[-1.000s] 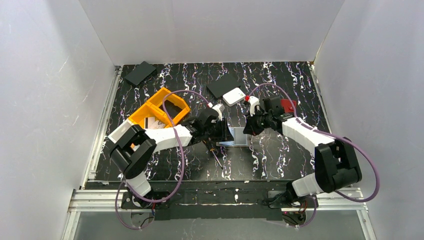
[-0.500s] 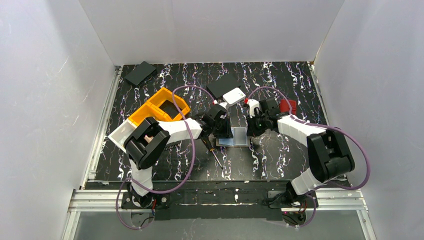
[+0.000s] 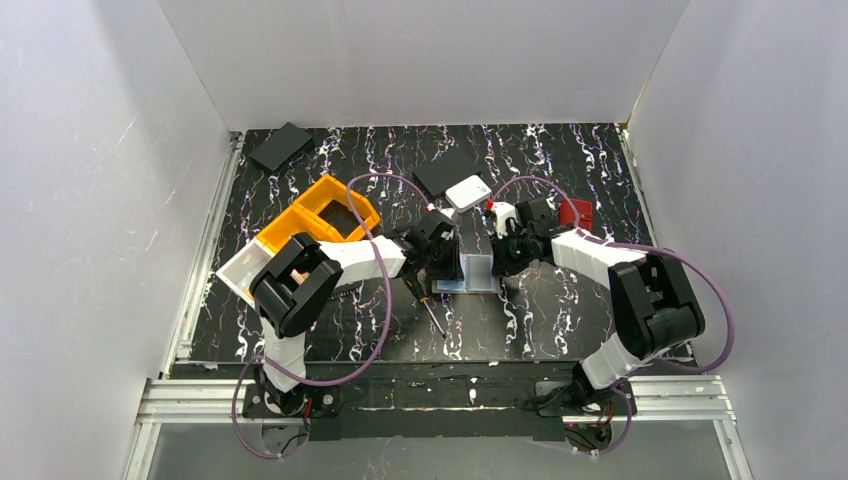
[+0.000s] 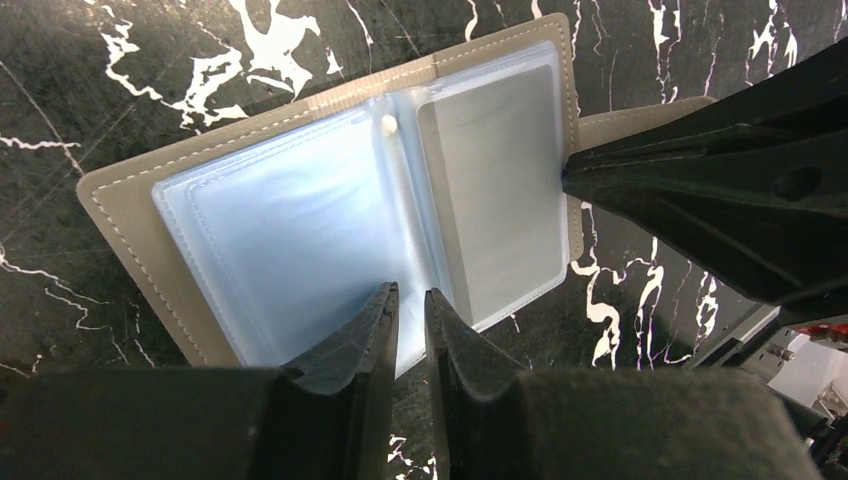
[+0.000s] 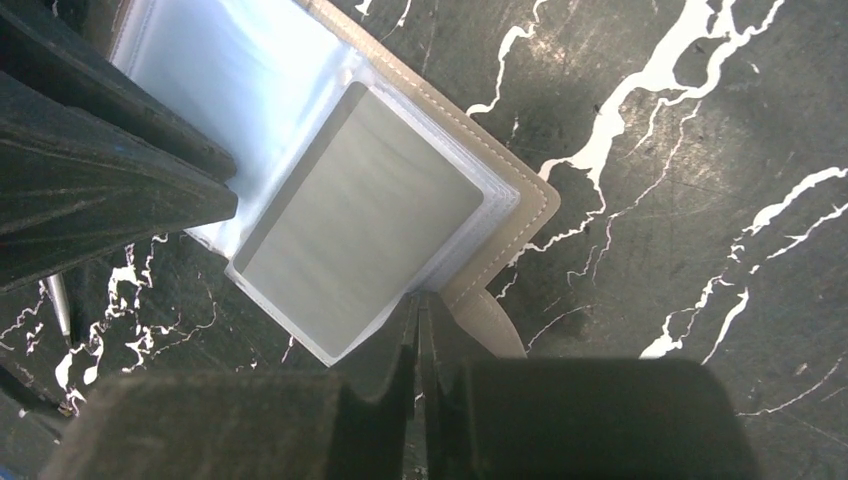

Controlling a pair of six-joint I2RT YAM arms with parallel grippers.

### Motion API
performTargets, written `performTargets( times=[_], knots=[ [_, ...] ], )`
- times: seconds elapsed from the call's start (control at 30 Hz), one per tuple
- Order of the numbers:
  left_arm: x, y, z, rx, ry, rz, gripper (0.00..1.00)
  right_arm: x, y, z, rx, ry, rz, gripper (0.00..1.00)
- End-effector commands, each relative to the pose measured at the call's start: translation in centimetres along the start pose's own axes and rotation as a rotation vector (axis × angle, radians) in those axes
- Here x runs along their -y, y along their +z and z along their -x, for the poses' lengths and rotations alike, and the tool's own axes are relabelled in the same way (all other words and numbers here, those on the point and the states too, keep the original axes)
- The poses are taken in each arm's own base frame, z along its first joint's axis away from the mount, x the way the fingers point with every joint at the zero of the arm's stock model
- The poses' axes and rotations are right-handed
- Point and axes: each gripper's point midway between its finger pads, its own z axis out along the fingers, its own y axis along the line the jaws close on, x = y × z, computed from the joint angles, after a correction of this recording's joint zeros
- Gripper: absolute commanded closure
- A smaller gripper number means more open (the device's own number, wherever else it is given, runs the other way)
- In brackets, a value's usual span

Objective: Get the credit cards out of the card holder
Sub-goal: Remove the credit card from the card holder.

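Observation:
The card holder [image 3: 480,273] lies open on the black marbled table, taupe rim [image 4: 120,205] around pale blue clear sleeves. A greyish credit card [image 4: 500,190] sits in its right sleeve, also in the right wrist view [image 5: 360,220]. My left gripper [image 4: 411,293] stands at the holder's near edge, fingers almost together, with the sleeve edge running into the thin gap. My right gripper [image 5: 418,300] is shut, its tips against the outer edge of the card's sleeve, beside the snap tab [image 5: 490,322]. From above, the left gripper [image 3: 455,266] and right gripper [image 3: 500,262] flank the holder.
A screwdriver [image 3: 430,305] lies just left of the holder, near the left arm. An orange bin [image 3: 320,212] stands at the left. A white box [image 3: 467,192] on a flat black rectangle [image 3: 445,170], another black rectangle [image 3: 280,146] and a red object [image 3: 578,211] lie behind.
Both arms drew in toward the holder. The left gripper's fingers narrowed onto the sleeve edge. Over the last half second almost nothing moved.

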Motion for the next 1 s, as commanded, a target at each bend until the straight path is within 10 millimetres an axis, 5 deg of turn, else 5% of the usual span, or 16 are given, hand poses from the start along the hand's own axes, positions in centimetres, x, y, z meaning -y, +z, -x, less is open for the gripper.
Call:
performTargets(
  times=[0.0,0.43,0.7,0.97],
  knots=[
    [0.4,0.3,-0.4,-0.013,-0.007,-0.019,0.85,-1.5,0.1,1.4,0.026,0.006,0.089,0.86],
    [0.2,-1.1,-0.6,0.004,-0.017,-0.024,0.83,-2.1,-0.9,2.0,0.060,0.093,0.204,0.76],
    [1.6,-3.2,0.2,0.036,0.003,-0.068,0.68,-2.9,-1.7,2.2,0.088,0.210,0.346,0.72],
    [1.6,-2.1,-0.7,-0.006,-0.012,-0.085,0.75,-3.1,-0.9,1.5,0.053,0.287,0.384,0.69]
  ],
)
